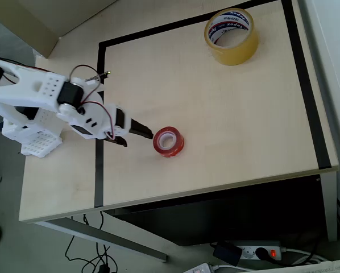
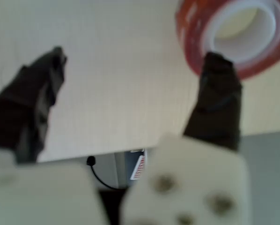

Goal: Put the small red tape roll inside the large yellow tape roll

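The small red tape roll (image 1: 169,141) lies flat on the pale wooden table (image 1: 215,114), toward the front edge in the overhead view, just right of a black tape line (image 1: 99,159) that marks a rectangle on the tabletop. The gripper (image 1: 137,137) sits low beside it with its jaws spread apart and holding nothing; in the wrist view one dark finger (image 2: 217,103) touches or overlaps the red roll's (image 2: 233,33) near rim, while the other finger (image 2: 34,98) stands well off over bare wood. The white arm (image 1: 50,99) reaches in from the left. Far across the table, near the back corner, stands the large yellow tape roll (image 1: 231,35), well apart from the red one.
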Robot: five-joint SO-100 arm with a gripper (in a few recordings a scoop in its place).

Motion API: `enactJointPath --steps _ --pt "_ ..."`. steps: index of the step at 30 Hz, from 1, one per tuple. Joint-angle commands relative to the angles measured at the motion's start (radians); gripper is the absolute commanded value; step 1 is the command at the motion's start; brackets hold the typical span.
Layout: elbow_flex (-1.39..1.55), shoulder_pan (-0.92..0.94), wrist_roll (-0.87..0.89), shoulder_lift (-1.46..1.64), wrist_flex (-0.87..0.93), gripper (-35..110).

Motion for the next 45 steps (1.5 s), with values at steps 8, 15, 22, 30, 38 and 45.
enactJointPath --steps 8,15,22,30,38,45 --pt "-0.101 0.029 -0.034 -0.095 -0.081 34" --pt "-0.104 0.032 -0.038 -0.132 -0.086 3" --pt "-0.103 0.015 -0.032 -0.043 -0.032 0" --pt "-0.107 -0.067 -0.031 0.425 0.118 0" --pt "-0.495 -0.149 -0.031 0.446 0.279 0" --pt "-0.836 -0.261 -0.031 0.140 0.272 0"
